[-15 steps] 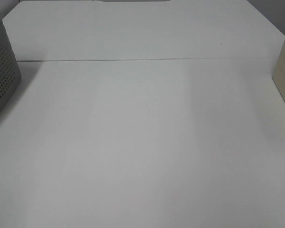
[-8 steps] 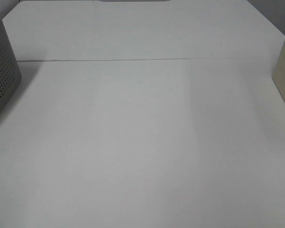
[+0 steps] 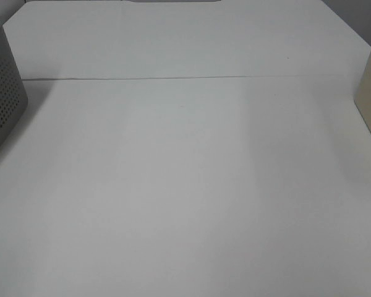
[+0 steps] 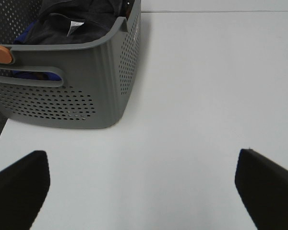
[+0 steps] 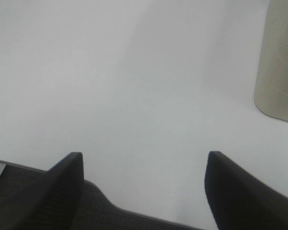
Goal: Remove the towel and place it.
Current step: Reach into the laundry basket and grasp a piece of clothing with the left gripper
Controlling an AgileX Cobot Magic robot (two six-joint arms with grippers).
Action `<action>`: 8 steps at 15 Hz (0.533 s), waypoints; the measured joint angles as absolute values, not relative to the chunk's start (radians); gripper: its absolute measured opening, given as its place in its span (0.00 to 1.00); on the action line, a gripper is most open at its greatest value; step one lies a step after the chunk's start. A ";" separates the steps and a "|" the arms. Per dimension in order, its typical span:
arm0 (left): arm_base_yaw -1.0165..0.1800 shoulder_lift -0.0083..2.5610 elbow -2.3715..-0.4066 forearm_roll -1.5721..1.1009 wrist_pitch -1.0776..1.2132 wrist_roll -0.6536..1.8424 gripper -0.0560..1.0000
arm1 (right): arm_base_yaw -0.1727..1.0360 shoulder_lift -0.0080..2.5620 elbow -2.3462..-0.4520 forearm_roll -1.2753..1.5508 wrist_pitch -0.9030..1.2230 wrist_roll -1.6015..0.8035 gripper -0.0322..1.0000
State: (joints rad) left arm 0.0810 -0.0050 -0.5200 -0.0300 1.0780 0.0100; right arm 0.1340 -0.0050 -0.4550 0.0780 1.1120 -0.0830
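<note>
Two hands, both open, neither holding anything.

Left hand [image 4: 144, 191]: its dark fingers [image 4: 19, 187] are far apart over the bare white table [image 4: 206, 96], short of the grey perforated basket [image 4: 86, 86] and not touching it.

Right hand [image 5: 146, 187]: fingers only partly open, above the table's edge. A beige container [image 5: 278, 62] stands apart from them.

Towel [image 4: 81, 17]: very dark cloth bunched inside the basket, up to about the rim, with a small white tag [image 4: 74, 26] showing on it. Blue fabric [image 4: 33, 75] is visible through the basket's handle slot. An orange patch [image 4: 0, 53] sits on the rim.

High view: the basket is at the table's left edge and the beige container at its right edge, well apart.
</note>
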 joint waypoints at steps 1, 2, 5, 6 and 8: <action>0.081 -0.005 -0.520 -0.030 1.078 0.010 0.99 | 0.134 -0.005 -0.455 0.078 1.112 -0.083 0.70; 0.081 -0.006 -0.520 -0.030 1.078 0.010 0.99 | 0.134 -0.005 -0.455 0.078 1.112 -0.083 0.70; 0.081 -0.007 -0.520 -0.030 1.078 0.009 0.99 | 0.134 -0.005 -0.455 0.078 1.112 -0.083 0.70; 0.081 -0.007 -0.520 -0.030 1.078 0.009 0.99 | 0.134 -0.005 -0.455 0.078 1.112 -0.083 0.70; 0.081 -0.007 -0.520 -0.030 1.078 0.009 0.99 | 0.134 -0.005 -0.455 0.078 1.112 -0.083 0.70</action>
